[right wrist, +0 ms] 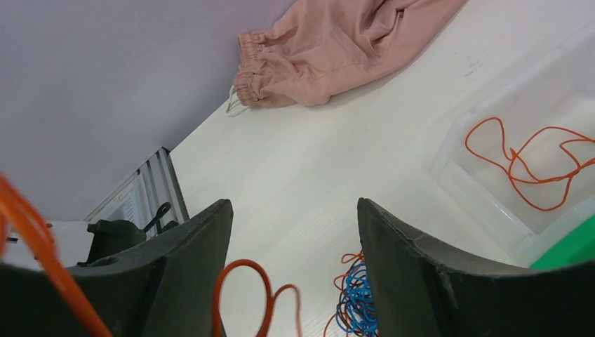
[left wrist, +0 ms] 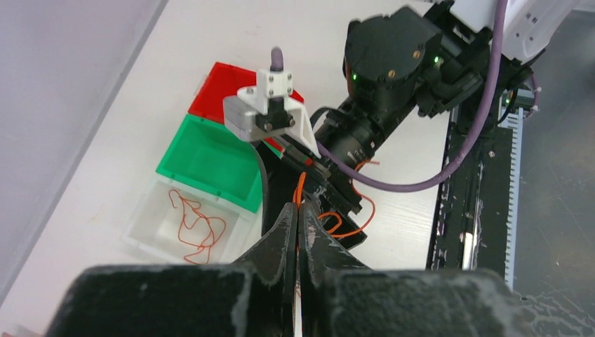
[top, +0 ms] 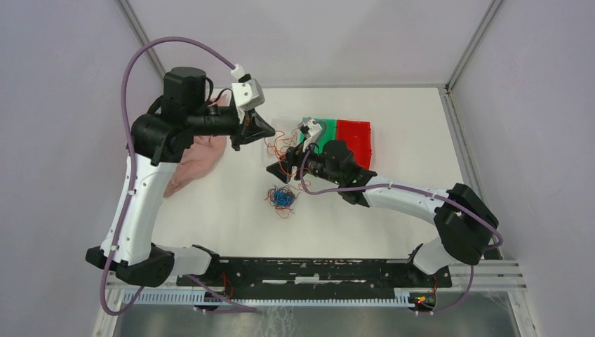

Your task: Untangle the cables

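A small tangle of blue, orange-red and dark cables (top: 282,198) lies on the white table; it also shows in the right wrist view (right wrist: 356,298). My left gripper (top: 271,131) is shut on an orange cable (left wrist: 301,188) that comes out between its closed jaws (left wrist: 298,210). This cable runs in loops (top: 284,151) to my right gripper (top: 272,169), which is just in front of it. My right gripper (right wrist: 291,232) is open above the table. A blurred orange loop (right wrist: 242,284) hangs between its fingers, apart from both. The tangle lies beside its right finger (right wrist: 414,260).
A clear bin (left wrist: 151,225) holds one loose orange cable (left wrist: 193,221), also seen from the right wrist (right wrist: 526,158). A green bin (top: 326,128) and a red bin (top: 354,137) stand next to it. A pink cloth (top: 200,158) lies at the left.
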Robot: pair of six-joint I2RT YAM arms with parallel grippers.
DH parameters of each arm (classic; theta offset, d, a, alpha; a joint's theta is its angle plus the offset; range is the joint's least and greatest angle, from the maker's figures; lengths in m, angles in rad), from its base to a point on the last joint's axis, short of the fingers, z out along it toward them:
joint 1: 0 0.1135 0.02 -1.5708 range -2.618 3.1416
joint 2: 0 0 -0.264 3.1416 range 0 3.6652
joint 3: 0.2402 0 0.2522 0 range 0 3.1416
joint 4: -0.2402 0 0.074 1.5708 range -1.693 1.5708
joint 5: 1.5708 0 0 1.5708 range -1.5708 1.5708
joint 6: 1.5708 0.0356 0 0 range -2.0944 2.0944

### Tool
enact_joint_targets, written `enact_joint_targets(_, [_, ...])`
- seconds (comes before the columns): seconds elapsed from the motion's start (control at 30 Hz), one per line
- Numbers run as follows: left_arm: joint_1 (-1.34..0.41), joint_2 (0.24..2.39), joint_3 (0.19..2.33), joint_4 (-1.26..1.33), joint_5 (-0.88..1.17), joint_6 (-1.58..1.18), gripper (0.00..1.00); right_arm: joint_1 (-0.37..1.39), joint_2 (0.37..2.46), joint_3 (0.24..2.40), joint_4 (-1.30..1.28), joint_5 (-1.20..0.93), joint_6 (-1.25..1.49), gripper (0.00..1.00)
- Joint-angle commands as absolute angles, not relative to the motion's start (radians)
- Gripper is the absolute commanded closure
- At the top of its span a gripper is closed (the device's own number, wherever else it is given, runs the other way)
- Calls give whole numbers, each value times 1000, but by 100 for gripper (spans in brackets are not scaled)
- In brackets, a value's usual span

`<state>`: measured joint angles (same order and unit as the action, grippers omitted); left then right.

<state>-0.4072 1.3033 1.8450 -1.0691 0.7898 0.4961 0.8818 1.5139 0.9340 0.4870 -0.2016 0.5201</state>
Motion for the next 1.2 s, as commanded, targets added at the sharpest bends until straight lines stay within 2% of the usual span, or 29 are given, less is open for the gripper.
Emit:
enact_joint_targets(0.0, [-410, 1309, 1939, -1059, 822, 443, 97, 887, 1545, 916, 553, -158, 533, 28])
enact_joint_targets(0.2, [-410, 1321, 2023, -1048, 791, 443, 97, 888, 1573, 891, 571, -149, 540, 29])
enact_joint_targets(0.37, [-410, 1309, 2034, -937, 678, 445, 97, 888, 1572, 844, 576, -112, 540, 29])
enact_joint_targets(0.47, [-411, 1302, 2014, -890, 597, 461, 97, 885, 1543, 828, 559, -67, 539, 23])
enact_joint_targets(0.6, [-410, 1281, 1944, -841, 555, 473, 97, 870, 1479, 833, 517, 0, 537, 15])
enact_joint_targets(0.77, [-410, 1257, 1829, -763, 491, 472, 97, 814, 1384, 833, 496, -7, 553, 10])
enact_joint_targets(1.0, [-410, 1255, 1637, -549, 369, 439, 97, 705, 1269, 819, 389, 2, 570, 9])
enact_joint_targets(1.17, [-410, 1310, 1599, -460, 312, 441, 97, 678, 1226, 806, 327, 47, 533, 10])
